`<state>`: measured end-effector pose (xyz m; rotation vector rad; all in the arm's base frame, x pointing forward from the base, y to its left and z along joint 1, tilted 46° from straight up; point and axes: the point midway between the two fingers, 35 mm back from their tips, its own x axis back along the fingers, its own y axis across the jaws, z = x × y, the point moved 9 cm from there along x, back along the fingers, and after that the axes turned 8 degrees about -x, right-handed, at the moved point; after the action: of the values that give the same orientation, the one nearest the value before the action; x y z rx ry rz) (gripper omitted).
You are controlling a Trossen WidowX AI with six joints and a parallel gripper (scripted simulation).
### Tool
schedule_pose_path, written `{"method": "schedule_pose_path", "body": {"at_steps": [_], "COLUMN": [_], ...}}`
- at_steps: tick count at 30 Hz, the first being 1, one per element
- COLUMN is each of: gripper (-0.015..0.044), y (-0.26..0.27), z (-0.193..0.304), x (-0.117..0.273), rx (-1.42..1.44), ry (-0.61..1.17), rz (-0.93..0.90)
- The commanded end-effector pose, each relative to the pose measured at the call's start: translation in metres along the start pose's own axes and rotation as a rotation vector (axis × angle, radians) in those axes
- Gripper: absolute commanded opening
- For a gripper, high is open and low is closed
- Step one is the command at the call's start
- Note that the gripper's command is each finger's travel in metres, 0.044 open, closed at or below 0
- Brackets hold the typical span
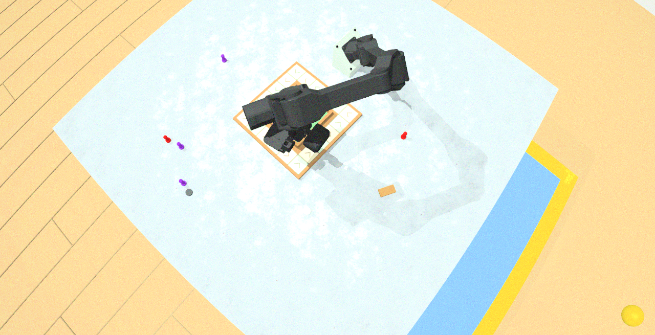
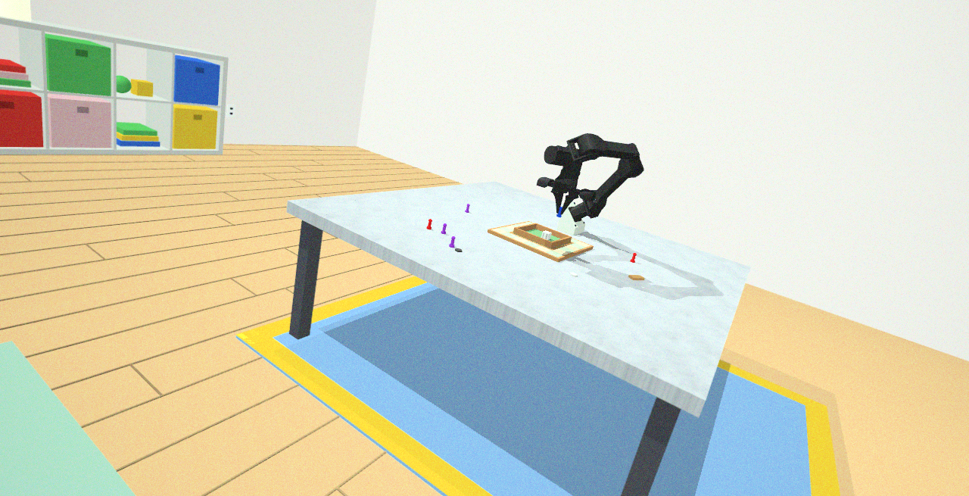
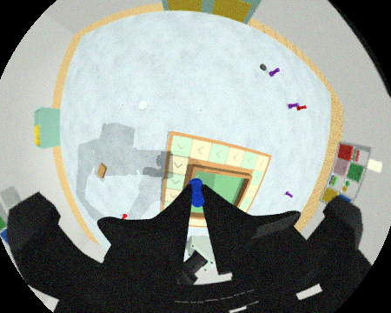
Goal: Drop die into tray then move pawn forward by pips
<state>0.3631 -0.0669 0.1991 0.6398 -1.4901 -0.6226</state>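
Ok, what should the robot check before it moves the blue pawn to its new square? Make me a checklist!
1. Jaws shut on the blue pawn: ok.
2. Pawn lifted off the board: ok.
3. Die inside the tray: ok.
4. Pips on top of the die readable: cannot tell, too small.
5. Orange block off the board: ok.
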Motion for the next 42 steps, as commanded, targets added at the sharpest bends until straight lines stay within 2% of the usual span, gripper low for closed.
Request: {"method": "schedule_pose_path", "body": {"at_steps": [1,36,42], "gripper": [0.0000,0.0000,0.0000], "y": [0.005,0.031,0.031], "z": [0.010,0.109,0.111], "x": [-0.008,-0.065,-0.071], "rx": [0.002,0.080,0.082], "ry": [0.009,0.025,0.025], "rz": [-0.002,0.001,0.001]}}
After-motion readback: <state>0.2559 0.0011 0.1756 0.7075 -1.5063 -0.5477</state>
